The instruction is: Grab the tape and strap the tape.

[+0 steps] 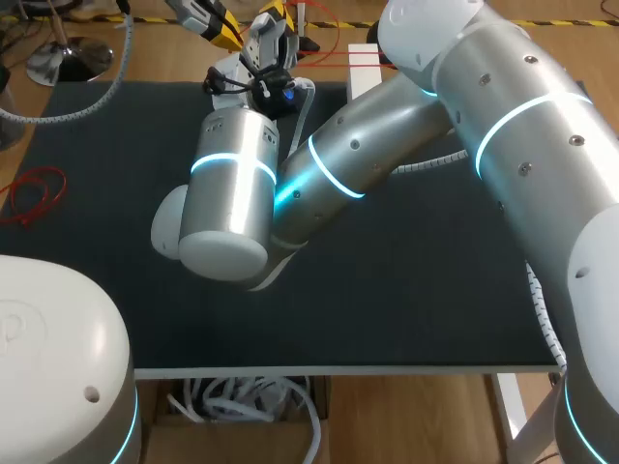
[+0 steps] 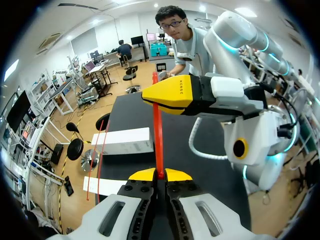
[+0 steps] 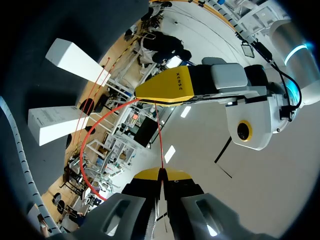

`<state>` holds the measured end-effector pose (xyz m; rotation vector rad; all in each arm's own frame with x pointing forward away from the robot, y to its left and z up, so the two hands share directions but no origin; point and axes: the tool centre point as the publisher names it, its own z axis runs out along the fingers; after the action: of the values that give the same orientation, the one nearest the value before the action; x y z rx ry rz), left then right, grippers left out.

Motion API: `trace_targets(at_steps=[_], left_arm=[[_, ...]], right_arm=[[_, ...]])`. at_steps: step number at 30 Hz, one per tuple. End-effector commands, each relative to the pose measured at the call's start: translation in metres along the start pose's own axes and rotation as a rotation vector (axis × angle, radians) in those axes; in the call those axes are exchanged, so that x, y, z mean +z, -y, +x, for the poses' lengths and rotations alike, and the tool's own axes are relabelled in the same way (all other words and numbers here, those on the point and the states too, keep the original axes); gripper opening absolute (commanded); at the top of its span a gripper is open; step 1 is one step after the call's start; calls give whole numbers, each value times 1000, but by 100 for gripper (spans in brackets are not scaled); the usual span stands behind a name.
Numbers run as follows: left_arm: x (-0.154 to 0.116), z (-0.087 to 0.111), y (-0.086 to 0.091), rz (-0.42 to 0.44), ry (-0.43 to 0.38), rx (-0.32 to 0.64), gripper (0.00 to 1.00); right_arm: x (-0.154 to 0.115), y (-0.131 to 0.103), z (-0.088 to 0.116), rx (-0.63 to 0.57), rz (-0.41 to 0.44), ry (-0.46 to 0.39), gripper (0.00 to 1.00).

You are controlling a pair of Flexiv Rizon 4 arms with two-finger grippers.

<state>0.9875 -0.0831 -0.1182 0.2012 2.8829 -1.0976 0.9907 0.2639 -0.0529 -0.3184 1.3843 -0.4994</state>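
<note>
The tape is a thin red strap (image 2: 158,135). My left gripper (image 2: 160,175) is shut on one end of it, and the strap runs straight ahead to my right gripper (image 2: 167,96), which is side-on to it. From the right wrist, my right gripper (image 3: 161,174) is shut on the tape (image 3: 160,142). The short stretch leads to my left gripper (image 3: 162,90), and a slack loop hangs off to one side. In the head view both grippers meet above the table's far edge, the left gripper (image 1: 221,29) beside the right gripper (image 1: 273,24).
Two white blocks (image 2: 122,141) sit at the far end of the black table (image 1: 406,290), with red tape strands stretched across them (image 1: 329,60). My right arm (image 1: 319,174) lies across the table's middle. A corrugated grey hose (image 1: 430,164) trails under it.
</note>
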Motion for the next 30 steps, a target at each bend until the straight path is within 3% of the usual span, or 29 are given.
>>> trace_targets(at_steps=[1,30], left_arm=[[-1,-1,1,-4,-4,-1,0],[-1,-1,1,-4,-4,-1,0]], right_arm=[[0,-1,-1,-6,-3,-2,0],[-2,4,-5,-7,0,-6,0]])
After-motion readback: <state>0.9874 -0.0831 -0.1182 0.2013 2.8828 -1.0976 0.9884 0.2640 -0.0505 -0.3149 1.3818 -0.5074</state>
